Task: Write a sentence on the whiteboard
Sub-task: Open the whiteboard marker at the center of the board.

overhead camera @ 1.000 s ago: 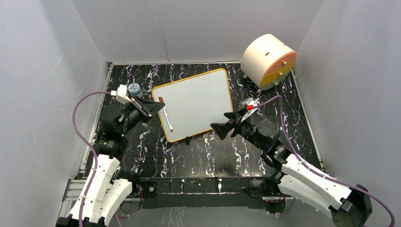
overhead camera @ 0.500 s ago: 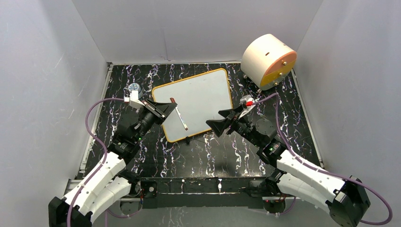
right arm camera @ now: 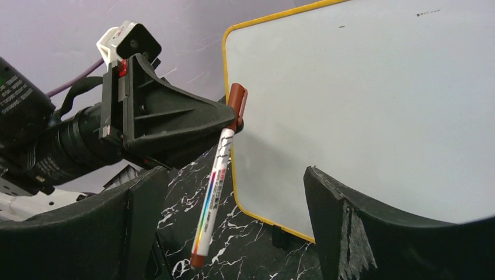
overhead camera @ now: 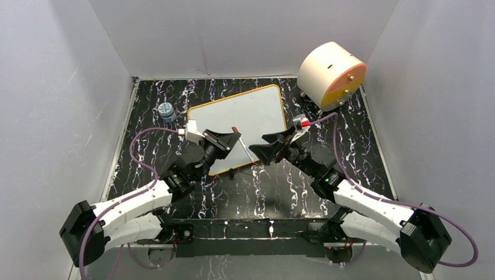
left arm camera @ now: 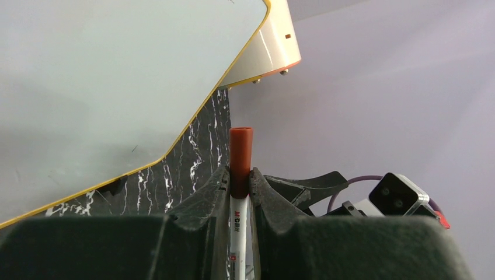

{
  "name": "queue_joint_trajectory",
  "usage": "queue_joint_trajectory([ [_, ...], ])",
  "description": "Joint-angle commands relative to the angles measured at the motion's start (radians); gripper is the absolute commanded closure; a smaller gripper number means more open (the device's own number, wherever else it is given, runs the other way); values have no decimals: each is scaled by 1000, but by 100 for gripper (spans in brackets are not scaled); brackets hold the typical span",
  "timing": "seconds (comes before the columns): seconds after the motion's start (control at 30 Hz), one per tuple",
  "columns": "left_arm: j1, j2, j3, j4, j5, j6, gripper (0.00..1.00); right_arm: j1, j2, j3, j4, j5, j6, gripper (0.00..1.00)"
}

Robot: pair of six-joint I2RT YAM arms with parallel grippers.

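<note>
Black marbled table (overhead camera: 362,151) carries the whiteboard (overhead camera: 251,114) just past centre toward 12 o'clock and a drum (overhead camera: 330,73) at 2 o'clock. The left gripper (overhead camera: 232,137), over the board's 6 o'clock edge, pinches a marker (right arm camera: 215,186) by its red-brown cap. The right gripper (overhead camera: 259,150) gapes wide just beside it, gripping nothing. A small jar (overhead camera: 167,111) sits at 10 o'clock.

Whiteboard (overhead camera: 252,114): plain white face, rounded corners, thin orange-yellow frame, lying flat, turned askew
</note>
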Motion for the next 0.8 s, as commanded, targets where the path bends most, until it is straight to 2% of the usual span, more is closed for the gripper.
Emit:
queue_joint_trajectory([
  [0.0, -82, 53, 13, 130, -213, -36, 100, 6, 31, 7, 141, 27, 43, 7],
  [0.2, -135, 128, 39, 183, -302, -81, 100, 7, 60, -20, 202, 76, 84, 17],
  [0.77, -141, 149, 53, 237, -374, -145, 100, 17, 144, -28, 241, 44, 143, 41],
])
